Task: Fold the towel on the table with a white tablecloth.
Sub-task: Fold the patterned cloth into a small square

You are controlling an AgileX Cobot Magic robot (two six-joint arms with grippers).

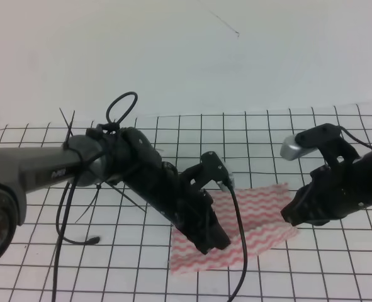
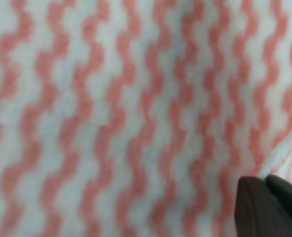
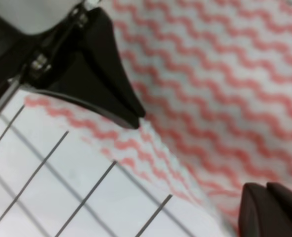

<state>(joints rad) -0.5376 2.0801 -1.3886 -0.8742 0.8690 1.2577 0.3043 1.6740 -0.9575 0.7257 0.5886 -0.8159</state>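
Observation:
The towel [image 1: 261, 220], white with red-pink wavy stripes, is partly lifted off the grid-lined tablecloth [image 1: 267, 135] that covers the table. My left gripper [image 1: 218, 244] reaches from the left and rests low over the towel's left part. In the left wrist view the towel [image 2: 126, 108] fills the frame and two dark fingertips show close together, closed on the cloth. My right gripper [image 1: 291, 215] sits at the towel's right edge. In the right wrist view its fingers [image 3: 111, 94] are closed on the towel's edge [image 3: 150, 148].
The bare tablecloth [image 3: 62, 182] borders the towel on all sides. A loose black cable [image 1: 239, 251] from the left arm hangs across the towel's front. A pale wall rises behind the table.

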